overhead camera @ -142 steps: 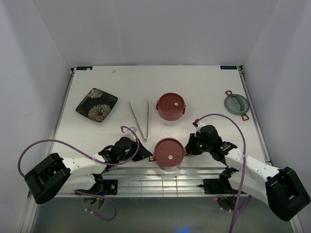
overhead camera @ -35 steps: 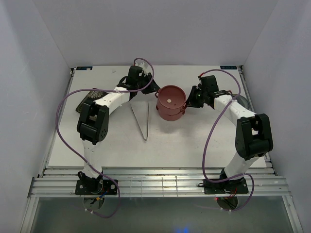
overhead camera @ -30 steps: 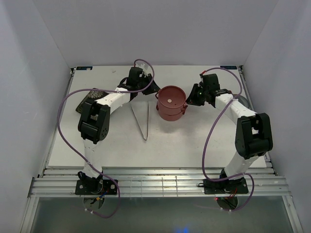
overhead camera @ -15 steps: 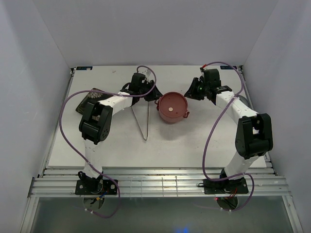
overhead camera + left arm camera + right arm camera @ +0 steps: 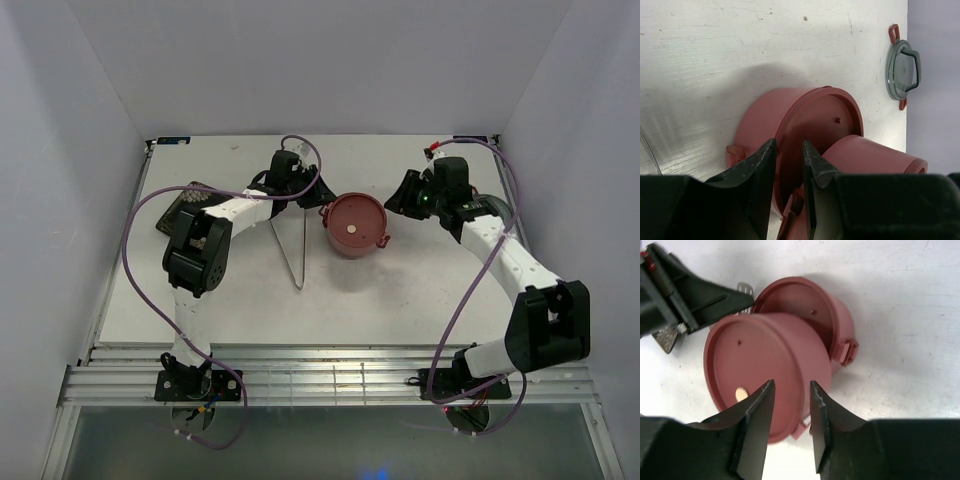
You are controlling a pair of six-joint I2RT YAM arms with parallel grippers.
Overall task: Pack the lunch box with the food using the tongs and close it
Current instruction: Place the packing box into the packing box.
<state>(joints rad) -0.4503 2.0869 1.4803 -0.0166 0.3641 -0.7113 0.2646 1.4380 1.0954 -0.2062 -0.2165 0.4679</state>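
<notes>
One dark floral plate (image 5: 180, 205) is seen near the left edge of the tabletop (image 5: 400, 290), partly covered by the left arm (image 5: 235, 208). No food can be made out on it or anywhere else. The left gripper (image 5: 789, 145) is set at the left side of the lunch box (image 5: 352, 222). Its jaws are narrowly parted with a red edge of the box between them, and whether that edge is pinched cannot be told. The tongs (image 5: 297, 278) lie untouched just left of the box, their open end turned toward the far edge.

The lunch box is placed toward the far edge, about midway across. Its two lidded tiers are not squarely stacked: in the wrist views one tier is seen offset against the other. The right gripper (image 5: 791, 385) is held just right of the box, jaws narrowly parted and empty. A grey lid (image 5: 902, 70) lies near the right edge.

The likeliest failure is judged to be a slide or topple of the offset tier. It could be caused by the left gripper being drawn away while the red edge is caught, or by the box being nudged by a finger. The tongs could also be knocked aside by the left arm.
</notes>
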